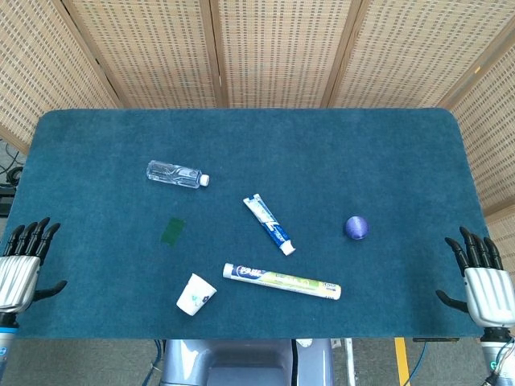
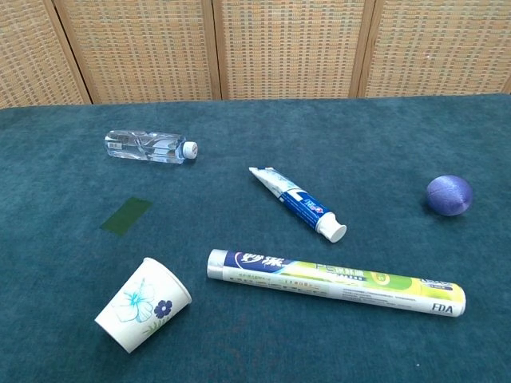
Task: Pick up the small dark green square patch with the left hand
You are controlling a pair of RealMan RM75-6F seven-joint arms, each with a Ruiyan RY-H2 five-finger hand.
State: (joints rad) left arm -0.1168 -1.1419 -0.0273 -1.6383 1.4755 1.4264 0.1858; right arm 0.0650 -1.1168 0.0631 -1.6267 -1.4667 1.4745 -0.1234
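Woven screens back a teal felt table (image 1: 322, 153). Its small dark green square patch (image 1: 172, 232) lies flat between a clear plastic bottle (image 1: 177, 174) and a tipped paper cup (image 1: 195, 294). Left hand (image 1: 20, 265) waits at the edge, fingers apart, empty; reaching comes next.

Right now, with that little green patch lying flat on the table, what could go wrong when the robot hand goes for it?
The dark green patch lies flat on the teal table, so fingers may slide over it without lifting an edge. Its colour is close to the cloth, so it may be easy to misjudge. The left robot hand waits open at the table's edge; reaching in, it could knock the tipped paper cup or roll the water bottle, both lying near the patch.
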